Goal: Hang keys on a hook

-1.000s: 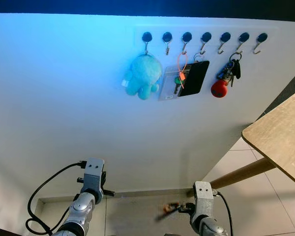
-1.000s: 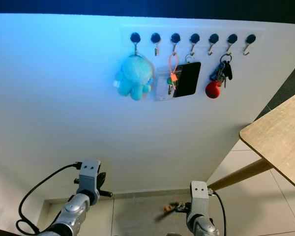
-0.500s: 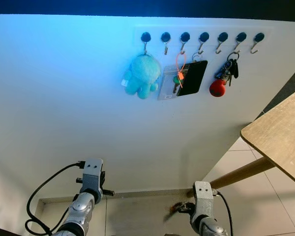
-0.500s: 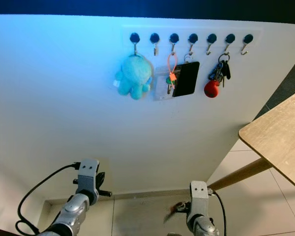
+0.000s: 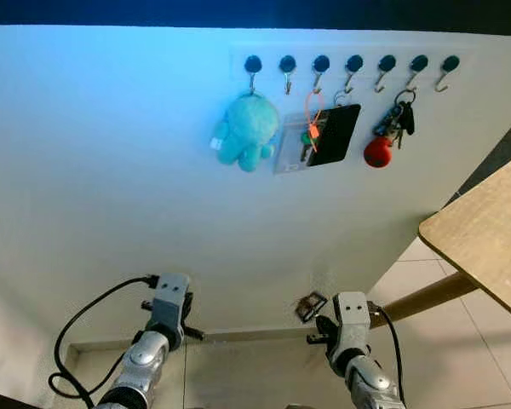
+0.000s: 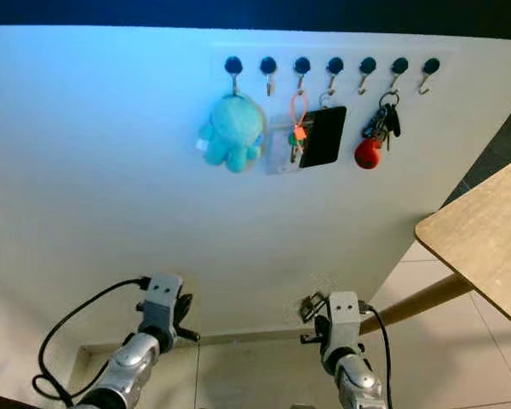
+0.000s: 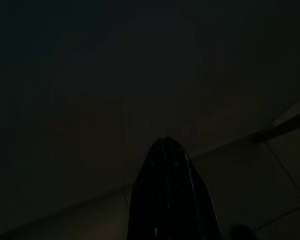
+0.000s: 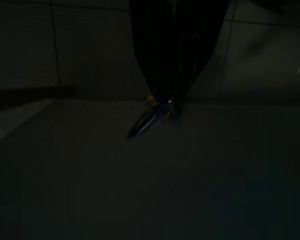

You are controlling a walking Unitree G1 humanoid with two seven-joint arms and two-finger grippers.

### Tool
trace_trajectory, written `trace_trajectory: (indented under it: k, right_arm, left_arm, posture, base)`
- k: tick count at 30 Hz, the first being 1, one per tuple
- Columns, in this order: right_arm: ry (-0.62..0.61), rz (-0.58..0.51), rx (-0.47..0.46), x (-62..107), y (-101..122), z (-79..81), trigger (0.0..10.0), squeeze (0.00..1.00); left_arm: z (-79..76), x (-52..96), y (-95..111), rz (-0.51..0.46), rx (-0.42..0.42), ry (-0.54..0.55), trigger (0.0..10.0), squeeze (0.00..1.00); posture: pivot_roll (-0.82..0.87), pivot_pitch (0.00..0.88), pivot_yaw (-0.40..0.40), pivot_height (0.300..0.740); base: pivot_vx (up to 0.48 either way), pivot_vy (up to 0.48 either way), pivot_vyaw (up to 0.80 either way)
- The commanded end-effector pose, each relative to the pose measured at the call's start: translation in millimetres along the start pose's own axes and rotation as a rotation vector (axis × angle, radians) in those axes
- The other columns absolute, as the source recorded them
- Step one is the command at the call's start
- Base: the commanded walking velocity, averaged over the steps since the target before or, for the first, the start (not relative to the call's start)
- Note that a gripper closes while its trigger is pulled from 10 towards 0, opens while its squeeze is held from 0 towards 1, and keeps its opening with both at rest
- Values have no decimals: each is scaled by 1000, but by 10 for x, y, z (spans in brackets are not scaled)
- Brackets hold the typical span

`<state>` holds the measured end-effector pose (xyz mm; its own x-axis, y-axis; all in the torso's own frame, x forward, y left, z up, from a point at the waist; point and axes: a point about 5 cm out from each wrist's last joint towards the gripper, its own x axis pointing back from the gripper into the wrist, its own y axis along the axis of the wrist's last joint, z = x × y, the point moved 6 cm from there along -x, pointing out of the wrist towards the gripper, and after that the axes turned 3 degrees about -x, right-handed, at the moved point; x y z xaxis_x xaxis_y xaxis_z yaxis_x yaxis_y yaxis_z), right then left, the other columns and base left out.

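Left claw (image 5: 190,334) low near the wall base; we cannot tell whether its fingers are apart. On the white wall (image 5: 111,170), a row of hooks (image 5: 351,66): a teal plush (image 5: 247,129), a card holder (image 5: 322,136), then a red-fobbed bunch (image 5: 390,129). Right claw (image 8: 172,97) low before the wall, pinched closed on the keys (image 5: 310,306) — small, dark, metallic, with an orange glint in the dim wrist view. Wooden counter (image 5: 485,230) far right.

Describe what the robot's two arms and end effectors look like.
Both arms are silver metal with rounded joints and boxy grey wrist blocks. A black cable loops off the left arm; a thinner one trails the right arm. Each end effector has long black ribbed fingers.
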<state>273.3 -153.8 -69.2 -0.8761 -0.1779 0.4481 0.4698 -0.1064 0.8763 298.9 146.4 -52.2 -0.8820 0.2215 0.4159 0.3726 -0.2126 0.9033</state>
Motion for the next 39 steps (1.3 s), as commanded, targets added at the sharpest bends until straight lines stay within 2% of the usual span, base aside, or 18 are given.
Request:
trace_trajectory:
  k: [1,5,6,9,11,13,15,17,18,19,22,24,25,26,28,32,36,39]
  right_arm:
    - [-1,-56,-1,4,125,-37,10000,0]
    - [27,-104,3,-6,266,4,10000,0]
    - [73,-131,31,-19,397,79,10000,0]
    - [128,-129,84,-34,478,182,10000,0]
    - [174,-176,113,-38,668,291,10000,0]
    - [185,-210,117,-31,776,328,10000,0]
    - [185,-210,117,-31,776,328,10000,0]
    - [197,-340,136,11,1186,403,10000,0]
    - [197,-340,136,11,1186,403,10000,0]
    - [201,-413,153,51,1407,442,10000,0]
    - [216,-539,196,178,1788,532,10000,0]
    - [216,-539,196,178,1788,532,10000,0]
    - [229,-588,226,264,1945,595,10000,0]
    - [229,-588,226,264,1945,595,10000,0]
    - [227,-647,255,364,2109,656,10000,0]
    - [230,-713,253,490,2299,747,10000,0]
    - [256,-824,260,719,2636,923,10000,0]
    - [262,-852,279,771,2711,960,10000,0]
  left_arm:
    - [22,23,-27,2,21,8,10000,0]
    - [40,14,-8,-2,55,18,10000,0]
    - [51,0,63,-25,44,18,10000,0]
    - [78,-16,140,-46,-1,25,10000,0]
    - [141,-34,253,-82,0,46,10000,0]
    - [165,-39,304,-100,7,52,10000,0]
    - [165,-39,304,-100,7,52,10000,0]
    - [213,-38,467,-165,-7,44,10000,0]
    - [213,-38,467,-165,-7,44,10000,0]
    - [208,-27,560,-205,-32,19,10000,0]
    - [159,41,783,-311,-96,-56,10000,0]
    - [159,41,783,-311,-96,-56,10000,0]
    - [128,114,937,-384,-127,-91,10000,0]
    - [128,114,937,-384,-127,-91,10000,0]
    - [97,204,1087,-449,-124,-131,10000,0]
    - [-12,384,1319,-546,-211,-221,10000,0]
    - [-169,661,1799,-674,-231,-401,10000,0]
    - [-198,709,1897,-700,-236,-432,10000,0]
  posture:
    - [58,53,-33,740]
    - [52,57,-27,740]
    - [50,57,-25,740]
    - [50,57,-25,740]
    - [46,61,-19,740]
    - [46,61,-19,740]
    - [46,61,-19,740]
    - [42,65,-21,740]
    - [42,65,-21,740]
    - [41,64,-21,740]
    - [39,64,-24,740]
    - [39,64,-24,740]
    - [39,68,-24,740]
    - [39,68,-24,740]
    - [36,71,-25,740]
    - [32,72,-31,740]
    - [33,74,-37,740]
    - [32,75,-37,740]
  base:
    - [0,-480,0]
    - [0,-120,0]
    - [0,0,0]
    - [0,0,0]
    - [0,0,0]
    - [0,0,0]
    - [0,0,0]
    - [0,0,0]
    - [0,0,0]
    - [0,0,0]
    - [0,0,0]
    - [0,0,0]
    - [0,0,0]
    - [0,0,0]
    - [0,0,0]
    - [0,0,0]
    - [0,0,0]
    - [0,0,0]
